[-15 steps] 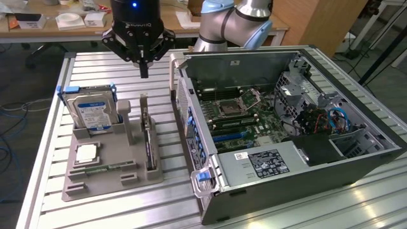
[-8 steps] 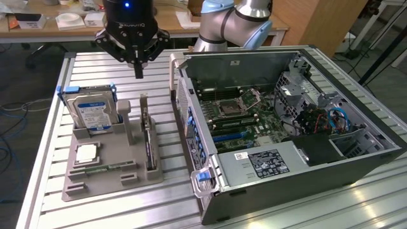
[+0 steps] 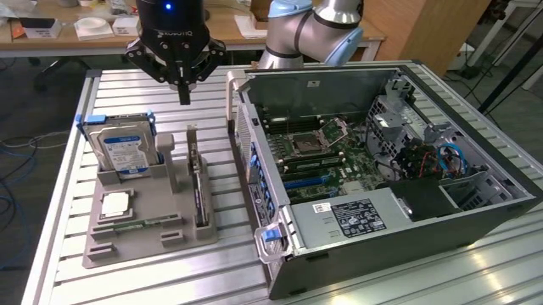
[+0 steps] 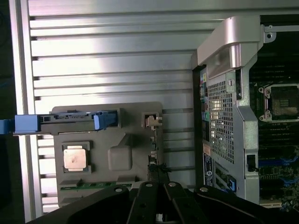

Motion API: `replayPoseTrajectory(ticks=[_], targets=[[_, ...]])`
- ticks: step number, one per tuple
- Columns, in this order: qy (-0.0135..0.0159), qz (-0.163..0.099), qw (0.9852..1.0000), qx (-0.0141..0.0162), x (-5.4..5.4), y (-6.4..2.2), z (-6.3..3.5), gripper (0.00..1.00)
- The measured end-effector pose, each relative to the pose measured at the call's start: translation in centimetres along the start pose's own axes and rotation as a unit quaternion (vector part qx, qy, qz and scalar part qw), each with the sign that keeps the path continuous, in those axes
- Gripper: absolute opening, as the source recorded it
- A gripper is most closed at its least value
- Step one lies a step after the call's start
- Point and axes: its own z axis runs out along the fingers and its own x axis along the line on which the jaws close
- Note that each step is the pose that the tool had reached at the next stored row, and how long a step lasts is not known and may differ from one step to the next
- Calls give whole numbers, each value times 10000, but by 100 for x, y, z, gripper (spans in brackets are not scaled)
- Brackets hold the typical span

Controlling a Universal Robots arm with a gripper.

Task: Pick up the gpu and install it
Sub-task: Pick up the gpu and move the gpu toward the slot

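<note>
My pincer (image 3: pixel 184 96) hangs closed and empty over the tabletop (image 3: pixel 127 89), just beyond the far end of the grey holder (image 3: pixel 140 190). There the gpu (image 3: pixel 198 187) stands on edge, to the exterior view's left of the open computer case (image 3: pixel 407 248).

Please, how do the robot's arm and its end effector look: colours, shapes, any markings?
The arm is made of rounded silver-grey segments with light blue joint caps. The end effector is black, with angular linkages that narrow towards the tip. Its body carries white ROBOTIQ lettering and a small blue light.
</note>
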Motion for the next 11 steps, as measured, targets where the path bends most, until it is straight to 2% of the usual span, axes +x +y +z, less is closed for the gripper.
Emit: replayPoseTrajectory(ticks=[11], targets=[[0, 0, 10000, 0, 0, 0, 0, 11]])
